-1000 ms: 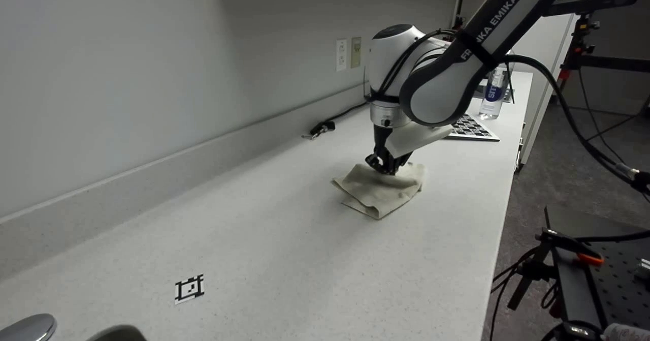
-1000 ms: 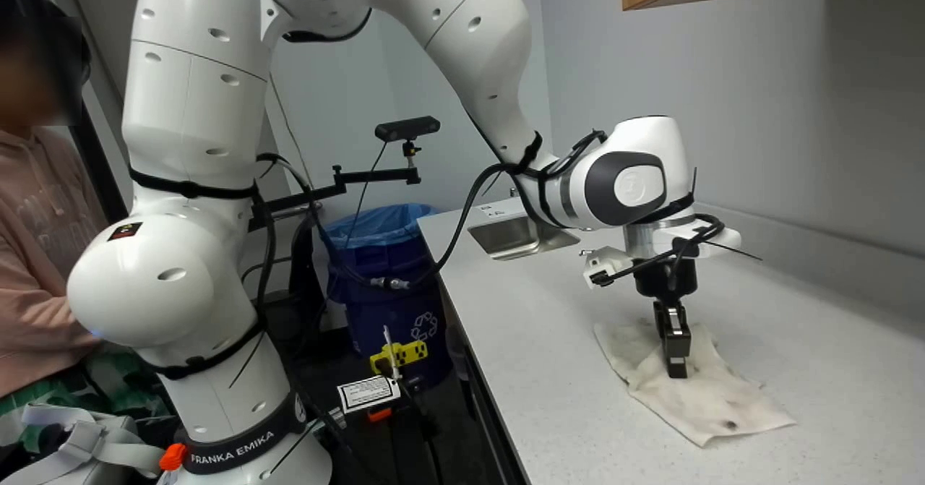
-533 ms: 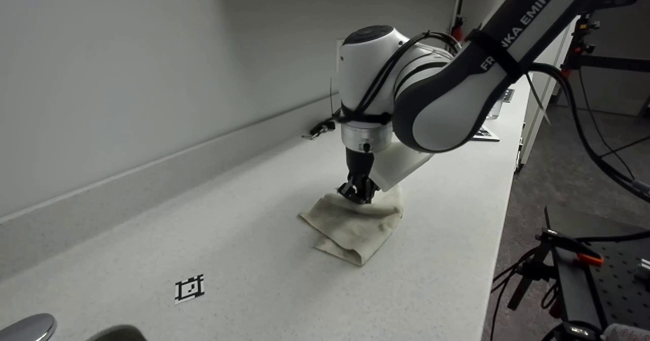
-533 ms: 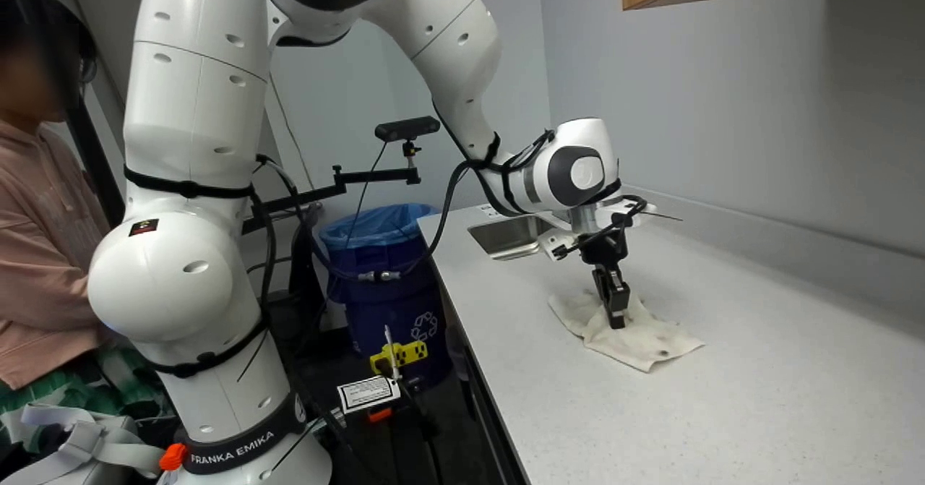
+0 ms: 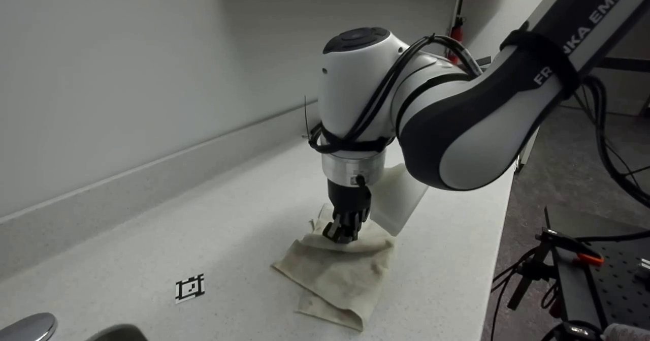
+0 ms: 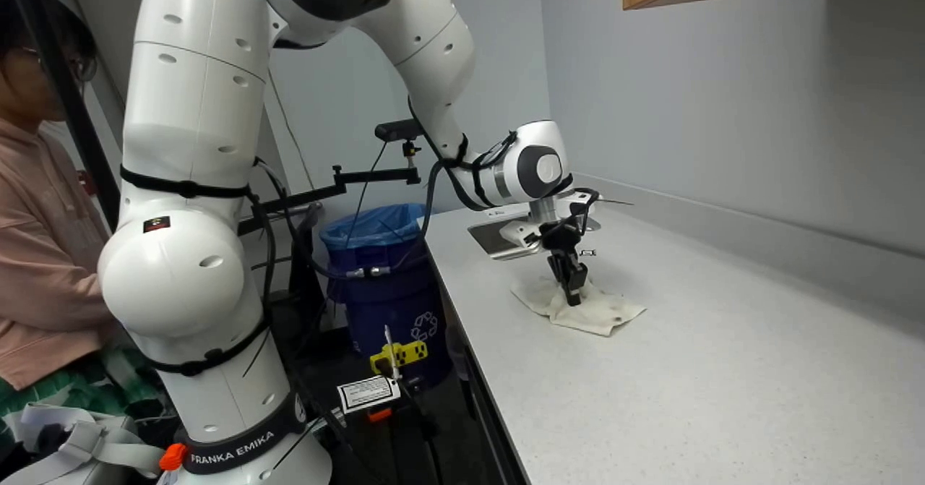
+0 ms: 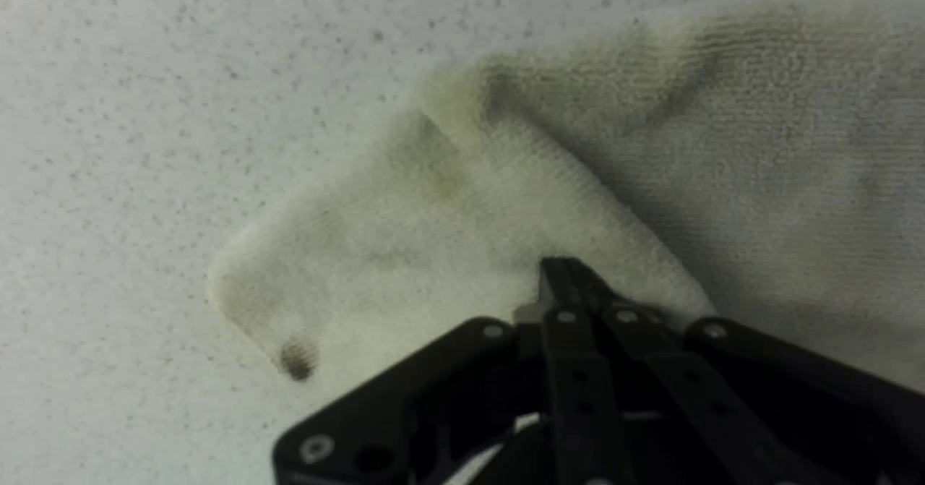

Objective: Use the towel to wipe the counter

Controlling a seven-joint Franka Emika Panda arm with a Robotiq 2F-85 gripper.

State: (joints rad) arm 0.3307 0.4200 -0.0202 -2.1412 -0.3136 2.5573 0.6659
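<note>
The cream-white towel (image 5: 332, 280) lies flat with a fold and dark stains on the off-white counter (image 5: 218, 229). My gripper (image 5: 341, 237) points down onto its middle in both exterior views. In the wrist view the black fingers (image 7: 555, 282) are together, their tips pressed against the cloth beside a folded-over edge. I see no cloth clearly between them. The far part of the towel (image 6: 600, 315) spreads out around the gripper, with a dark spot near one corner.
A black-and-white square marker (image 5: 190, 288) is on the counter near the faucet (image 5: 30, 327). The sink (image 6: 502, 239) lies at the far end. A backsplash (image 5: 167, 165) runs along the wall. A person (image 6: 43, 239) stands behind the arm's base, near a blue bin (image 6: 383, 290).
My gripper and the towel have slid together along the counter toward the sink end. The towel stays spread under the fingertips, and the fingers have remained together.
</note>
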